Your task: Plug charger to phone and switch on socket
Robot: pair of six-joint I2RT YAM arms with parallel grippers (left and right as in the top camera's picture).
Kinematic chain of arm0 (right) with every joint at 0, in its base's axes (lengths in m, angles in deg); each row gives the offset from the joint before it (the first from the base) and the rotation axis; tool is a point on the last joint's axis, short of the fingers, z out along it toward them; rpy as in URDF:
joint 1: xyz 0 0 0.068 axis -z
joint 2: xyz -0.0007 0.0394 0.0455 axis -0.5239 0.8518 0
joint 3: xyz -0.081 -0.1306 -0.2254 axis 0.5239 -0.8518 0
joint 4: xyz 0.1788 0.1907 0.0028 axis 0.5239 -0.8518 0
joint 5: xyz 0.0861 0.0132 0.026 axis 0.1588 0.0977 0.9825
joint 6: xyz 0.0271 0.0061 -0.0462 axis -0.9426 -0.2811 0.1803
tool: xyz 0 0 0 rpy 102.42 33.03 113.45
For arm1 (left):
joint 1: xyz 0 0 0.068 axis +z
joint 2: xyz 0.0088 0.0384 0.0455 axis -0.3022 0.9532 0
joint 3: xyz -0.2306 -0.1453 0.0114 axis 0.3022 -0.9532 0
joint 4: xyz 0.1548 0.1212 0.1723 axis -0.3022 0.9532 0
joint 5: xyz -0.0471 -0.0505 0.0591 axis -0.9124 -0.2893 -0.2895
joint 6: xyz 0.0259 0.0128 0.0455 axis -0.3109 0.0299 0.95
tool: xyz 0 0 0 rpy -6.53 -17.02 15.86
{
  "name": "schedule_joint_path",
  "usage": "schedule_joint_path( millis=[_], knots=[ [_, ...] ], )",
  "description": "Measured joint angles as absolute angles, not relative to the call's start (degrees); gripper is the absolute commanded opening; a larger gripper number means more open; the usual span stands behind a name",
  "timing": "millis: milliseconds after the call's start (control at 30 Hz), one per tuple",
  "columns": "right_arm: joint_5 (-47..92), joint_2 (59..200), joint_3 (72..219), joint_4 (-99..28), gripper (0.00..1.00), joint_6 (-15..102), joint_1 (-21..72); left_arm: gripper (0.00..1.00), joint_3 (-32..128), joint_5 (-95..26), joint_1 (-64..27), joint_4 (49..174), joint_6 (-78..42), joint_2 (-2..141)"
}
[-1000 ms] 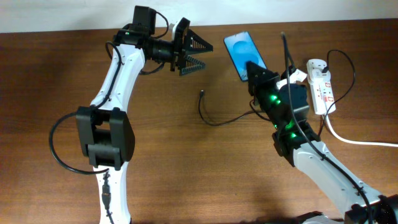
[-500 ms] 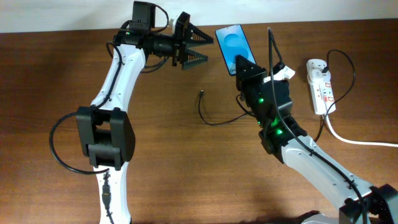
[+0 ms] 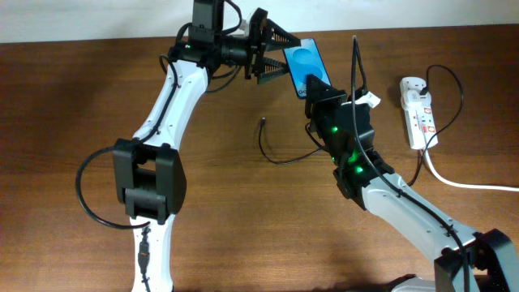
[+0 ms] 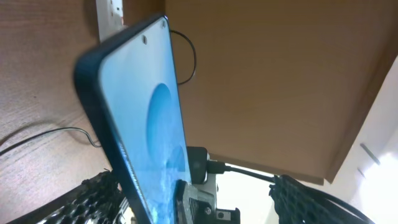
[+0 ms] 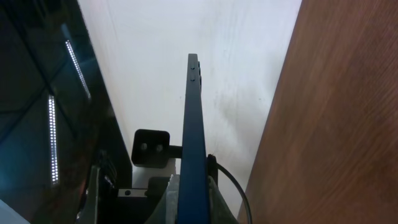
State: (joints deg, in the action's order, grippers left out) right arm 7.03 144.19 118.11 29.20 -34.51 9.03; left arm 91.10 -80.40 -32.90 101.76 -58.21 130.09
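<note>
The phone [image 3: 302, 58], its blue screen lit, is held tilted above the far centre of the tabletop [image 3: 243, 219], its near end clamped in the right gripper [image 3: 315, 83]. Seen from that arm's own camera it shows edge-on, a thin dark line pinched between the two fingers. The left gripper [image 3: 288, 57] reaches in from the left with its jaws wide apart, one on either side of the phone's left edge; whether either finger touches it cannot be told. The charger [image 3: 264, 123] lies loose on the wood nearer and to the left, its small plug tip pointing to the far side and its thin cable curling right under the right arm. The socket [image 3: 419, 113] sits well apart at the far right, its thick white cord [image 3: 470, 185] trailing off right.
</note>
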Motion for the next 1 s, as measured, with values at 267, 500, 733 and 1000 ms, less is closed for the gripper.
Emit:
schedule_joint_path(
  millis=[267,500,733,1000],
  knots=[
    [7.0,144.2,119.2,29.4,0.04,-35.0,8.4,0.80,91.1,-77.3,-33.8,101.7,-59.0,130.1],
    [7.0,146.1,119.4,29.6,0.04,-35.2,8.0,0.52,91.1,-76.3,-36.2,101.8,-59.5,130.1],
    [6.6,146.1,119.9,29.9,0.04,-35.3,7.9,0.34,91.1,-75.5,-36.2,101.9,-59.7,130.2],
    [6.0,146.1,120.5,30.6,0.04,-36.6,7.9,0.08,91.1,-74.5,-36.2,102.1,-59.9,130.2]
  ],
)
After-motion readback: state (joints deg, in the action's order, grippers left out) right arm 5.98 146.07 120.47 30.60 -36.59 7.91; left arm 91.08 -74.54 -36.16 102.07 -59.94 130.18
